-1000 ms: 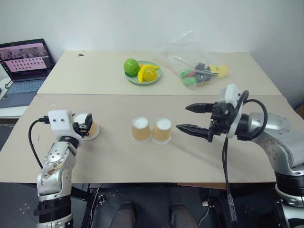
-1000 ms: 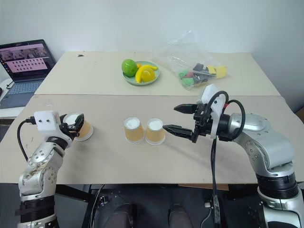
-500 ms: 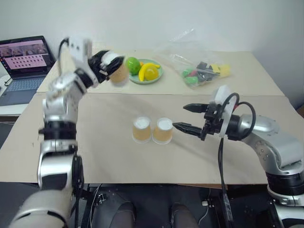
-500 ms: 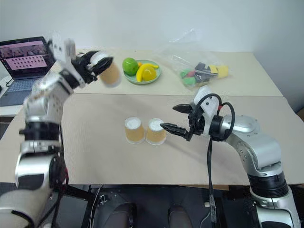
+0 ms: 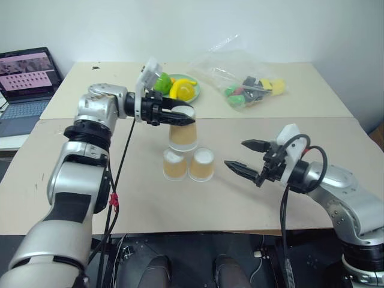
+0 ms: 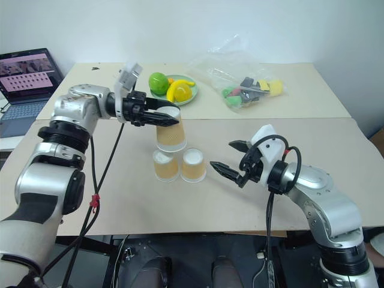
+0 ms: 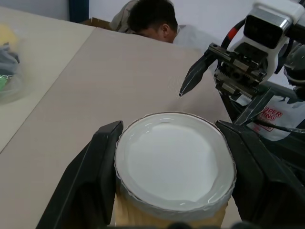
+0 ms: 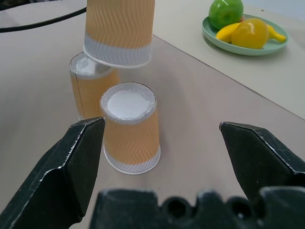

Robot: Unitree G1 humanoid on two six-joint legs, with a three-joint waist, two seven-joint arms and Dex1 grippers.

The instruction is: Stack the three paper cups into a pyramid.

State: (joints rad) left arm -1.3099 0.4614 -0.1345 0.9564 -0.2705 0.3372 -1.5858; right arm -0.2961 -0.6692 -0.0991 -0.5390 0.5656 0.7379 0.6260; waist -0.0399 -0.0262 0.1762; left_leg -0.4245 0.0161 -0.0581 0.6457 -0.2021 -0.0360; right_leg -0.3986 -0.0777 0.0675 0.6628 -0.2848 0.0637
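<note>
Two paper cups [image 5: 188,164] stand upside down, side by side and touching, near the middle of the near table [image 5: 144,198]. The left gripper [image 5: 180,116] pinches a third cup [image 5: 182,135] by its upturned base, holding it in the air just above and behind the pair (not resting on them). The right gripper [image 5: 245,157] hovers to the right of the pair, jaws spread wide and holding nothing. On the far table, a green plate [image 6: 188,99] carries fruit, and a clear plastic bag [image 5: 243,75] holds small coloured items.
</note>
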